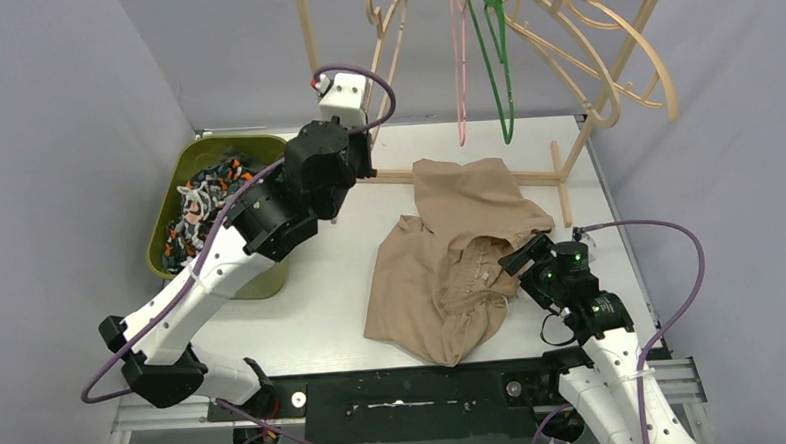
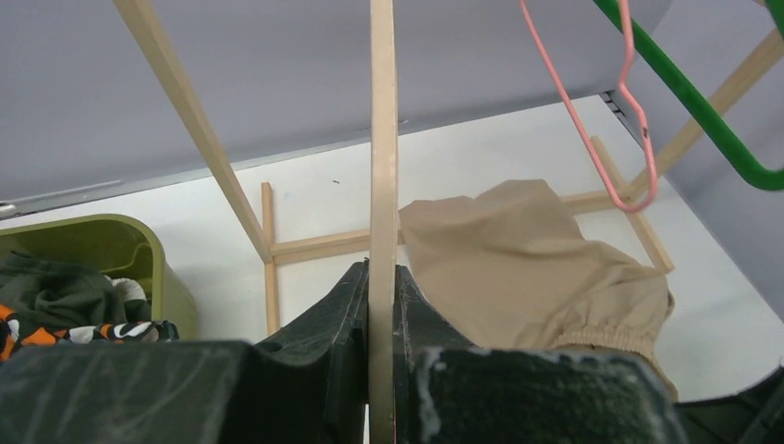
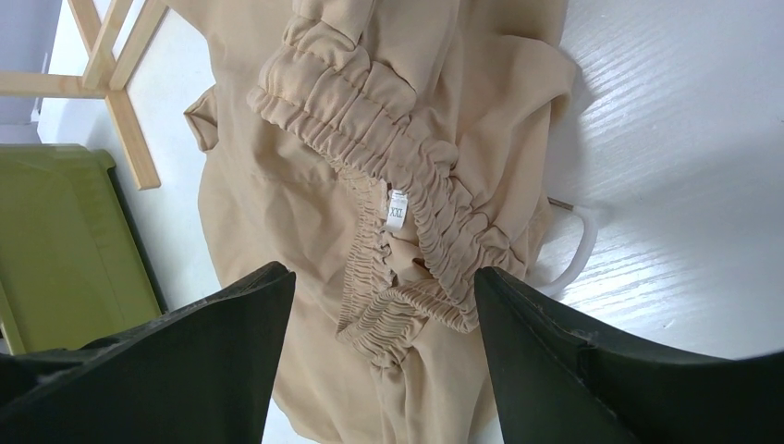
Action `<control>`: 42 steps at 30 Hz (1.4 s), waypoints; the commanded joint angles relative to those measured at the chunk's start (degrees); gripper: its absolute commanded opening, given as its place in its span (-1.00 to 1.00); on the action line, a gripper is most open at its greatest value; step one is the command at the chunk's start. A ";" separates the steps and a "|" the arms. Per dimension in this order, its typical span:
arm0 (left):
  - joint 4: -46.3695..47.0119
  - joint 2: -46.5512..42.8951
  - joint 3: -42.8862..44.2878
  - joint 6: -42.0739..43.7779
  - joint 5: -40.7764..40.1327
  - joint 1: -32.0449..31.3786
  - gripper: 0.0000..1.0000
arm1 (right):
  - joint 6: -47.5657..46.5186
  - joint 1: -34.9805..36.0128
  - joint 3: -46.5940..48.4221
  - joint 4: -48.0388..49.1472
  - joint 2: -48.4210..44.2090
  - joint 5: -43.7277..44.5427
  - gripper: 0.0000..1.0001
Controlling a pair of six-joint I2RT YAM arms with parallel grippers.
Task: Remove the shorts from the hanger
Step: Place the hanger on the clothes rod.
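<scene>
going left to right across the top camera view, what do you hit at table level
green bin → left gripper, shut on a wooden hanger → beige shorts → right gripper, open at their waistband

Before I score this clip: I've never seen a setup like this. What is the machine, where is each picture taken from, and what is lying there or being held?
Two robot arms are bolted at the table's near edge. The overhead view looks down from behind them. The other two views come from cameras on their wrists. On the white table lie beige shorts, off any hanger, beside a green bin of other clothes. Behind stands a wooden rack with empty hangers. The left gripper is shut on a thin wooden slat. The right gripper is open over the shorts' waistband, holding nothing.
</scene>
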 commanded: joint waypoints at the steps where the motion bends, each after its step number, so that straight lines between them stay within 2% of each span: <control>1: -1.80 3.38 8.41 0.11 5.44 4.84 -1.00 | 0.00 -0.35 1.34 0.81 -0.06 0.48 0.46; 7: 3.29 4.41 10.39 2.73 7.63 6.06 -1.00 | -0.26 -0.36 1.20 0.50 -0.35 0.38 0.46; 13: 2.85 6.55 13.88 3.44 7.69 6.59 -1.00 | -0.22 -0.36 0.65 0.40 -0.71 0.28 0.46; 16: 0.33 9.22 17.28 1.92 9.15 9.10 -1.00 | -0.42 -0.35 0.71 0.39 -0.77 0.42 0.46; 19: -4.29 12.89 21.83 -0.70 13.99 12.09 -1.00 | -0.59 -0.36 1.08 0.06 -0.75 0.88 0.46; 27: -11.93 20.56 26.31 -2.53 20.94 14.11 -1.00 | -0.98 -0.36 0.87 -1.05 -0.82 1.01 0.46; 28: -12.43 20.85 26.36 -3.04 21.46 14.14 -0.87 | -1.04 -0.36 0.77 -1.23 -0.86 1.00 0.46; 30: -12.87 20.67 25.76 -3.50 22.20 14.10 -0.34 | -1.05 -0.34 0.67 -1.40 -1.10 1.09 0.46; 31: -12.67 20.23 25.06 -3.64 22.42 14.14 -0.14 | -1.05 -0.40 0.67 -1.51 -1.24 1.14 0.46; 33: -11.84 18.88 22.92 -3.82 22.35 14.19 0.17 | -1.13 -0.40 0.59 -1.51 -1.38 1.26 0.46; 38: -10.38 15.39 19.82 -3.85 21.73 14.21 0.45 | -1.40 -0.35 0.66 -0.91 -0.77 1.54 0.46; 42: -10.40 12.68 17.77 -3.75 23.59 14.23 0.53 | -1.73 -0.38 1.07 -0.71 0.05 1.99 0.46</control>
